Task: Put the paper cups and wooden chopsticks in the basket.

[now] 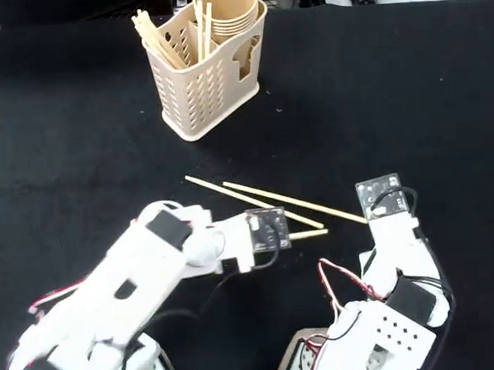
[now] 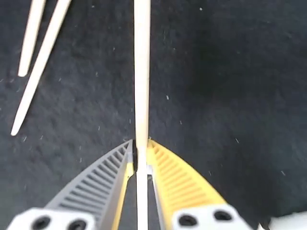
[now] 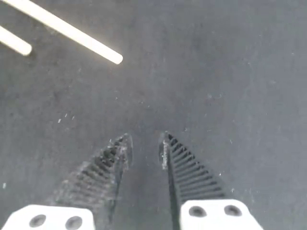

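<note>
My left gripper (image 2: pixel 140 155) is shut on a wooden chopstick (image 2: pixel 142 86) that lies along the black cloth and sticks out ahead of the fingertips. In the high view that chopstick's tip (image 1: pixel 309 233) pokes out past the left gripper (image 1: pixel 276 231). Two more chopsticks (image 1: pixel 256 201) (image 1: pixel 302 202) lie side by side on the cloth just beyond it. My right gripper (image 3: pixel 144 143) hovers low over bare cloth, open by a narrow gap with nothing between its fingers; the ends of two chopsticks (image 3: pixel 72 33) lie ahead of it. The cream basket (image 1: pixel 201 92) holds stacked paper cups (image 1: pixel 226 12) and several chopsticks (image 1: pixel 158 36).
The basket stands at the far middle of the table, well beyond both arms. Black cloth covers the whole table. The right arm's body (image 1: pixel 386 310) sits at the near right and the left arm's body (image 1: pixel 128 291) at the near left.
</note>
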Robot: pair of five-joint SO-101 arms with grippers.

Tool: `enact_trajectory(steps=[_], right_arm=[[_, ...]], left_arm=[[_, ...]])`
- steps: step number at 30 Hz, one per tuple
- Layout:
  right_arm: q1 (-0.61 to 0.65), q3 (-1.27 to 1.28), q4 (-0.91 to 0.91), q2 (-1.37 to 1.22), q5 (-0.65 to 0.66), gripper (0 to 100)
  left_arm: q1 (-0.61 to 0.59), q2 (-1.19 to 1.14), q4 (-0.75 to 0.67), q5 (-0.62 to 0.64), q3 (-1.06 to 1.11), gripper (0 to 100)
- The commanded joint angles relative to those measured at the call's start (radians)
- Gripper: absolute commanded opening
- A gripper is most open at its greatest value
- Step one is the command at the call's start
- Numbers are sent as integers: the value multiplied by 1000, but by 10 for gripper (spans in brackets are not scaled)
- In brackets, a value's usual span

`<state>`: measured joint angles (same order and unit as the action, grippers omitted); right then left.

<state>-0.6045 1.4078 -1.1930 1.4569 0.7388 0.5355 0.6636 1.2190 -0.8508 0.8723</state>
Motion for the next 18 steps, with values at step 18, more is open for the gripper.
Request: enact_trajectory(steps=[18], right_arm=[[347, -242, 14, -352, -89, 110]], left_arm=[[-536, 477, -700, 654, -139, 30]])
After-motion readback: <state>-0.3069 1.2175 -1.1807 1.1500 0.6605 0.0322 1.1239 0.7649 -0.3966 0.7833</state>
